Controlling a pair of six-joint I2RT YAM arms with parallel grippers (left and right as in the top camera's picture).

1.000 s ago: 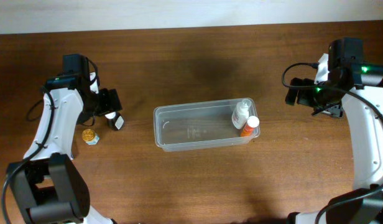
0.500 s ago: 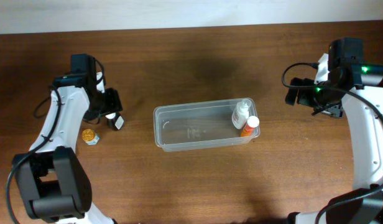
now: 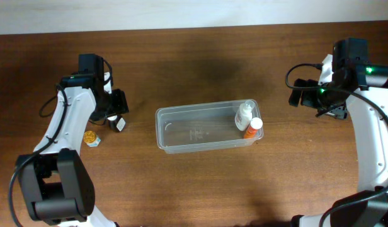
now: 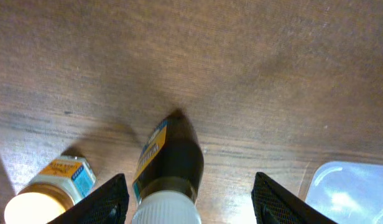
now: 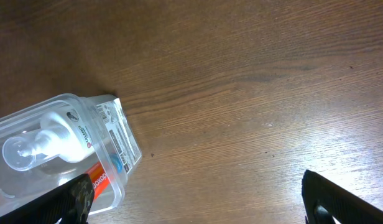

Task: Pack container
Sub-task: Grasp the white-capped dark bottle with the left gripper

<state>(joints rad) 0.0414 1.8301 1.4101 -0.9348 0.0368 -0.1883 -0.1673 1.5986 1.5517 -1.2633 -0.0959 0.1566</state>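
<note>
One clear container [image 3: 181,129] mid-desk [image 3: 194,189] holds two bottles: white bottle [image 3: 244,115], orange bottle [image 3: 252,128]. Outside, to its left: one dark bottle [image 4: 168,165], one yellow-lidded jar [image 4: 48,186]. Left fingers [image 4: 107,199] spread, straddling dark bottle. Right fingers [image 5: 73,196] spread, empty.

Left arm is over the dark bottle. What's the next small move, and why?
Probably close the left gripper on the dark bottle. The bottle sits between the open fingers, white cap toward the wrist camera, and it is outside the container.
</note>
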